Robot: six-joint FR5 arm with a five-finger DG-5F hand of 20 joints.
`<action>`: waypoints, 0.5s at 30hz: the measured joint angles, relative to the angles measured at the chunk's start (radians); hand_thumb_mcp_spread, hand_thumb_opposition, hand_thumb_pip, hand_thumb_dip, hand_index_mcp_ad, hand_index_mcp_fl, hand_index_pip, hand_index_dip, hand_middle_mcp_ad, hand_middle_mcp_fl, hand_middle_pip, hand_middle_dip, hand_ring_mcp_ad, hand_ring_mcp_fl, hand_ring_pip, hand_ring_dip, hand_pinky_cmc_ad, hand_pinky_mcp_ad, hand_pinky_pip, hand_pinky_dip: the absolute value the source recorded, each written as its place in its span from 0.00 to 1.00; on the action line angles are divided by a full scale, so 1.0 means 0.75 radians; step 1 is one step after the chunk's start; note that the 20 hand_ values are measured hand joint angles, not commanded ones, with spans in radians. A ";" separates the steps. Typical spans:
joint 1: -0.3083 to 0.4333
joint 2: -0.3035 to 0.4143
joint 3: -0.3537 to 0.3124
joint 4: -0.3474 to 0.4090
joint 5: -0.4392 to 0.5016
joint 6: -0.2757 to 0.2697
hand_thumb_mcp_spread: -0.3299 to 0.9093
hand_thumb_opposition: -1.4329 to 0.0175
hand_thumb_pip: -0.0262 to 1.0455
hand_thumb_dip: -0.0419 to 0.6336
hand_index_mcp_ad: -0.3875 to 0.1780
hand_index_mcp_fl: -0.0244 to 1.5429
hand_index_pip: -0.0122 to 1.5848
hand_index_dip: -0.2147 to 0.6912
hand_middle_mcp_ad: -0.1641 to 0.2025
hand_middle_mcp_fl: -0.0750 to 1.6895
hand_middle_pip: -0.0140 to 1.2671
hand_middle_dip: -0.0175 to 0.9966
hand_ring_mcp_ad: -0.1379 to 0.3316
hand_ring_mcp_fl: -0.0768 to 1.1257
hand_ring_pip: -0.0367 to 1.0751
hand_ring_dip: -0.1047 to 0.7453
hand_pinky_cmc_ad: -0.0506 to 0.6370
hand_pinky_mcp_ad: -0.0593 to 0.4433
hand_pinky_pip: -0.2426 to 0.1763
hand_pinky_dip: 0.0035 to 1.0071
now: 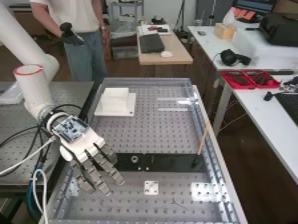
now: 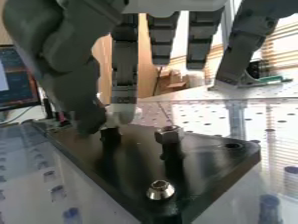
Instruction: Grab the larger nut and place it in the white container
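In my high view, the hand [image 1: 82,142] is down at the black bar [image 1: 169,162] on the counter [image 1: 126,205], but I can't tell whether it is pinching anything. My wrist view shows what looks like the larger nut [image 2: 169,134] on a post on the bar, near a round metal part [image 2: 159,190]; the white container [image 1: 128,111] sits well apart, farther along the counter.
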 joint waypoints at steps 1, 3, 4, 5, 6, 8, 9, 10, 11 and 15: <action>-0.001 0.000 0.001 -0.002 0.000 0.000 0.52 0.42 0.76 0.39 0.55 0.16 0.96 0.38 0.64 0.05 0.12 0.19 0.64 0.06 0.30 0.14 0.57 0.70 0.33 0.87; -0.004 0.000 0.001 -0.005 -0.002 0.000 0.52 0.42 0.74 0.39 0.55 0.17 0.96 0.38 0.64 0.05 0.12 0.19 0.64 0.06 0.29 0.15 0.57 0.70 0.33 0.86; -0.005 0.000 0.001 -0.003 -0.004 -0.002 0.52 0.42 0.74 0.39 0.55 0.17 0.96 0.38 0.64 0.05 0.12 0.19 0.64 0.06 0.29 0.14 0.57 0.70 0.33 0.86; -0.006 0.000 0.001 0.000 -0.006 -0.005 0.52 0.42 0.74 0.39 0.55 0.17 0.96 0.38 0.64 0.05 0.12 0.19 0.64 0.06 0.29 0.15 0.57 0.70 0.33 0.86; -0.007 0.001 0.001 0.001 -0.006 -0.006 0.52 0.42 0.74 0.39 0.54 0.17 0.96 0.38 0.64 0.05 0.12 0.19 0.64 0.06 0.29 0.15 0.57 0.70 0.33 0.86; -0.009 0.005 0.000 0.007 -0.009 -0.008 0.53 0.42 0.72 0.39 0.55 0.19 0.96 0.37 0.64 0.05 0.12 0.19 0.64 0.06 0.29 0.14 0.57 0.70 0.33 0.86; -0.010 0.007 0.000 0.010 -0.010 -0.011 0.53 0.40 0.72 0.39 0.55 0.19 0.96 0.36 0.64 0.05 0.12 0.19 0.64 0.06 0.29 0.14 0.56 0.70 0.33 0.86; -0.011 0.011 -0.001 0.014 -0.013 -0.016 0.53 0.40 0.72 0.39 0.55 0.20 0.96 0.35 0.64 0.05 0.12 0.19 0.64 0.06 0.29 0.15 0.56 0.70 0.33 0.86; -0.012 0.017 -0.001 0.020 -0.016 -0.022 0.52 0.39 0.71 0.39 0.55 0.20 0.96 0.36 0.64 0.05 0.12 0.19 0.64 0.06 0.29 0.15 0.56 0.70 0.33 0.86; -0.016 0.039 -0.003 0.044 -0.031 -0.046 0.52 0.39 0.70 0.39 0.56 0.23 0.96 0.36 0.64 0.04 0.12 0.19 0.62 0.06 0.29 0.15 0.55 0.69 0.33 0.84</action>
